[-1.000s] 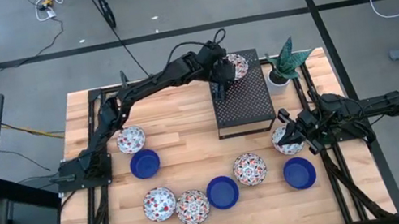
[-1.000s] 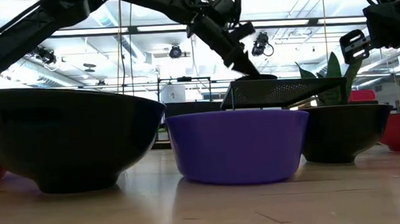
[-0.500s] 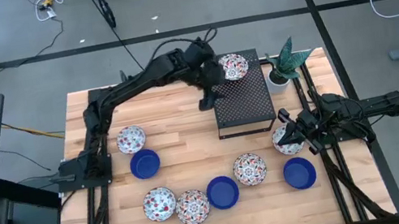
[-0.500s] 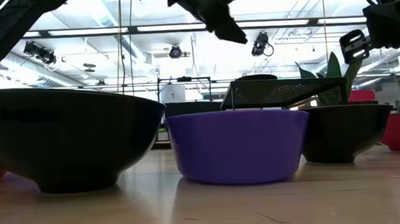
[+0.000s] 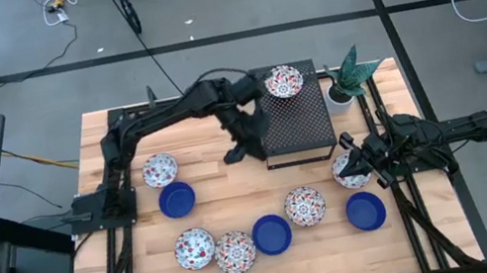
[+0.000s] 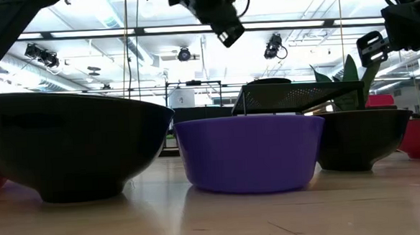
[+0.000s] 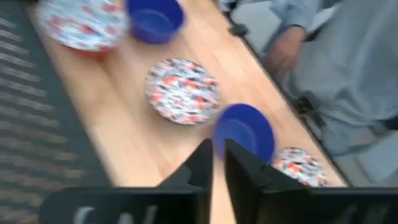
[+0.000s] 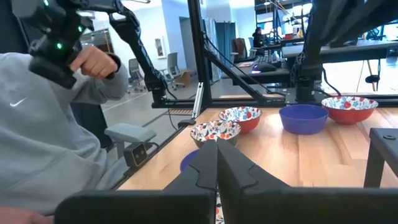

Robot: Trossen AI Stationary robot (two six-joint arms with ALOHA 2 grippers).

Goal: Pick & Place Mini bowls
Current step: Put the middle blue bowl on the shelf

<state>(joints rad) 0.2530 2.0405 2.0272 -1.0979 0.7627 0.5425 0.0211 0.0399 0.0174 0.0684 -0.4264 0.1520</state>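
Left gripper (image 5: 238, 149) (fingers together) hovers apart from floral bowl (image 5: 285, 81).

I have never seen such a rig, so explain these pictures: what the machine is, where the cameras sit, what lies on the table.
Two robot arms work at a wooden table. One camera looks down from above, one sits at table-top height, one rides each wrist. Blue and floral mini bowls lie on the table; one floral bowl sits on a black perforated box beside a potted plant. The left tool is shut and empty; the right tool is shut above a second floral bowl.
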